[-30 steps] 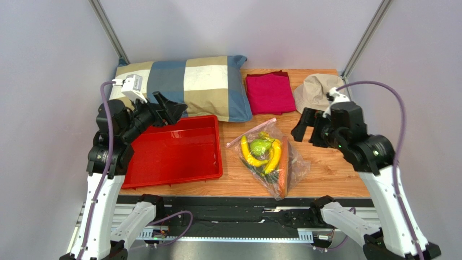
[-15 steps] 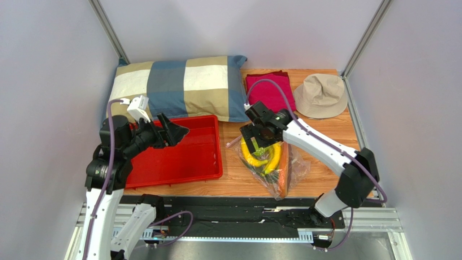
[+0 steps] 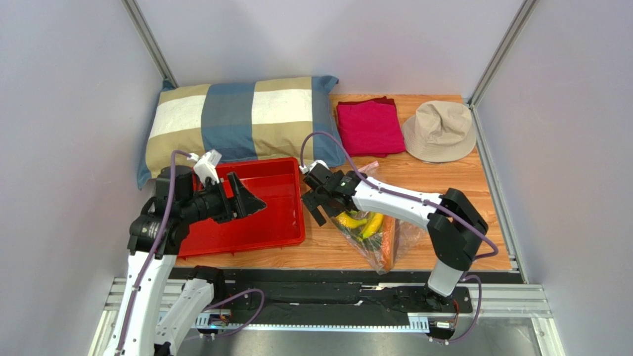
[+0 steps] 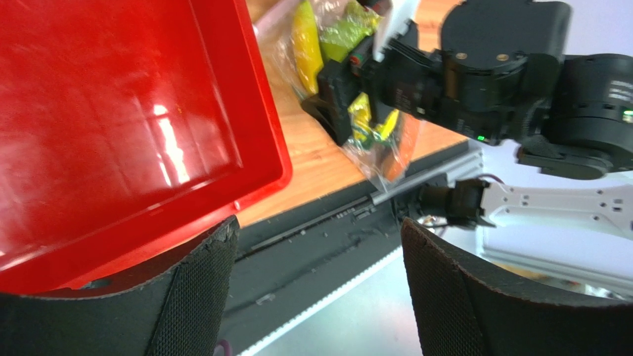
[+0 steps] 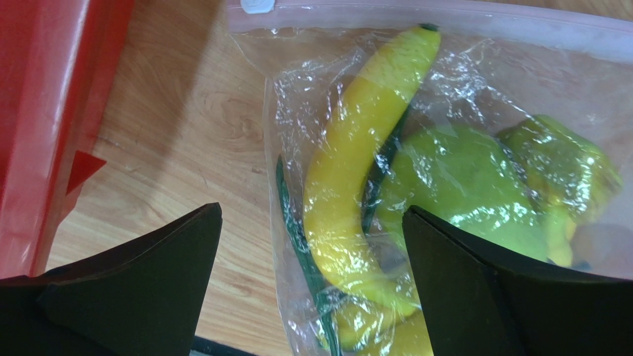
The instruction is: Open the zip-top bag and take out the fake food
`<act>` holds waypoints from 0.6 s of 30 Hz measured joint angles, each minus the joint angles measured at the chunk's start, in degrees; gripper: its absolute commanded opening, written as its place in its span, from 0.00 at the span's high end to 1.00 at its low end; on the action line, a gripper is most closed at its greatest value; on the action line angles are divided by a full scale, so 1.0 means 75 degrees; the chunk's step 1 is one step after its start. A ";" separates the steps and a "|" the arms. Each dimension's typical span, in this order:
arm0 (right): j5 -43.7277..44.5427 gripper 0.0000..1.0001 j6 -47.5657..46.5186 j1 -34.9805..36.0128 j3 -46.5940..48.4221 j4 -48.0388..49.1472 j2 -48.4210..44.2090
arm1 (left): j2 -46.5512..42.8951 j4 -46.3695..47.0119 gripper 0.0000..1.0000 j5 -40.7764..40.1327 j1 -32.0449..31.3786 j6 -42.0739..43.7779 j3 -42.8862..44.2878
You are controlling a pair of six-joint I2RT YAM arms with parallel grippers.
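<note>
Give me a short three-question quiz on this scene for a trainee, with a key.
1. True or false: the fake food already lies in the red tray.
2. Which gripper is poised over the zip-top bag? A the left; B the right; C neither.
3. Fill in: the checked thing behind the red tray is a ____.
Key: 1 false, it is inside the bag. 2 B, the right gripper, jaws open. 3 pillow.
</note>
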 measured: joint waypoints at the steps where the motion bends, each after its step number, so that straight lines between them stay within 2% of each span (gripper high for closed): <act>1: 0.0052 0.02 0.0000 0.0029 -0.0015 0.0096 0.0119 | 0.0087 0.0000 0.17 0.0093 0.0000 -0.0026 -0.0026; 4: 0.0259 0.03 0.0003 0.0026 -0.0102 0.0402 0.0329 | 0.0251 0.0003 0.17 0.0294 0.0000 -0.0082 -0.0070; 6: 0.0545 0.10 0.0003 0.0023 -0.0315 0.0734 0.0358 | 0.0254 -0.0003 0.17 0.0367 0.0000 -0.0122 -0.0076; 10: 0.1145 0.39 -0.0070 0.0032 -0.0729 0.1274 0.0490 | 0.0122 0.0003 0.18 0.0484 0.0000 -0.0207 -0.0082; 11: 0.1309 0.69 -0.0099 0.0035 -0.0775 0.1384 0.0592 | 0.0079 0.0006 0.18 0.0504 0.0000 -0.0216 -0.0090; 12: 0.1527 0.81 -0.0111 0.0041 -0.0804 0.1472 0.0720 | 0.0041 0.0006 0.19 0.0519 0.0000 -0.0233 -0.0105; 14: 0.1915 0.97 -0.0122 0.0055 -0.0880 0.1597 0.0845 | -0.0041 0.0000 0.18 0.0542 0.0000 -0.0262 -0.0140; 15: 0.2046 1.00 -0.0102 0.0079 -0.0915 0.1661 0.0833 | -0.0064 0.0006 0.18 0.0548 0.0000 -0.0280 -0.0149; 18: 0.2276 1.00 -0.0128 0.0143 -0.1005 0.1778 0.0670 | -0.0087 0.0006 0.18 0.0551 0.0000 -0.0338 -0.0160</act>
